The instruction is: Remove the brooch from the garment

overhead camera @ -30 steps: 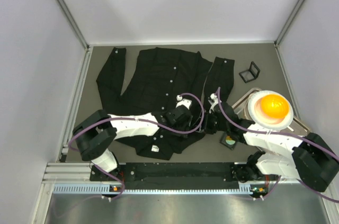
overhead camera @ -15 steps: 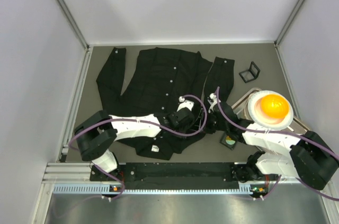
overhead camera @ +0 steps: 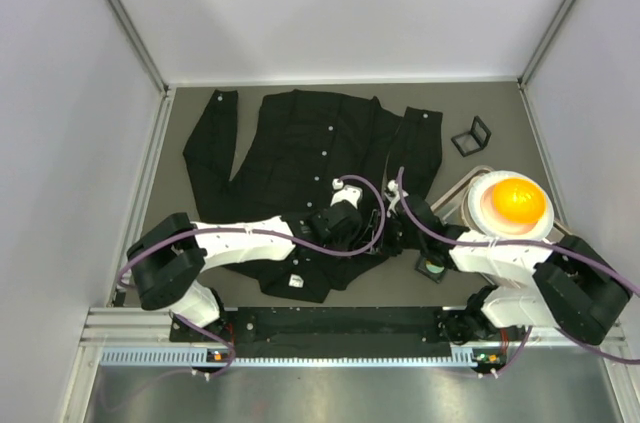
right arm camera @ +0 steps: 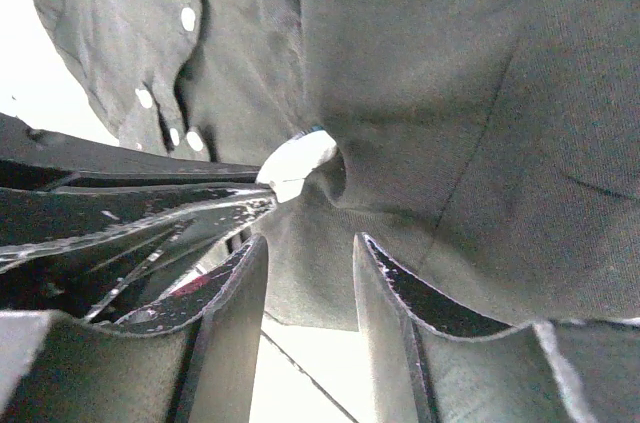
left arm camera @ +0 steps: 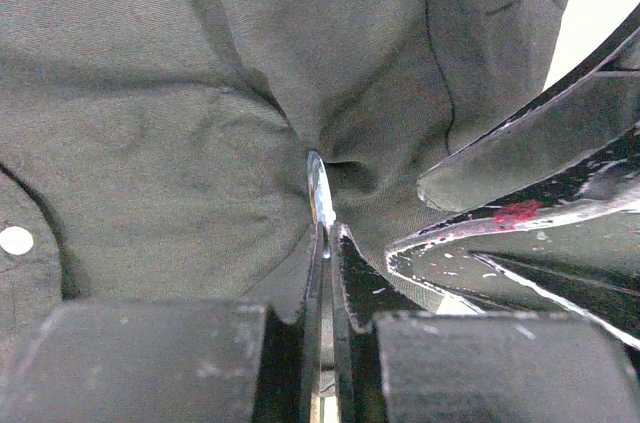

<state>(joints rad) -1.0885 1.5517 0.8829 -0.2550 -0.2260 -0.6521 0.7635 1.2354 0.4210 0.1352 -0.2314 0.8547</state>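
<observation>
Both arms are stretching low, meeting over the garment (overhead camera: 290, 143) lying on the desk (overhead camera: 490, 108); left end effector (left arm camera: 325, 233) is pinching the brooch (left arm camera: 319, 188) by its silvery edge, right end effector (right arm camera: 310, 248) open and empty above the cloth alongside.

The left gripper (left arm camera: 328, 238) closed from wide open until its fingers pinched the thin bright edge of the brooch (left arm camera: 319, 188). The right gripper (overhead camera: 394, 228) shifted slightly leftward, nearer to it. The left arm (overhead camera: 240, 236) swung lower and outward at its rear.
</observation>
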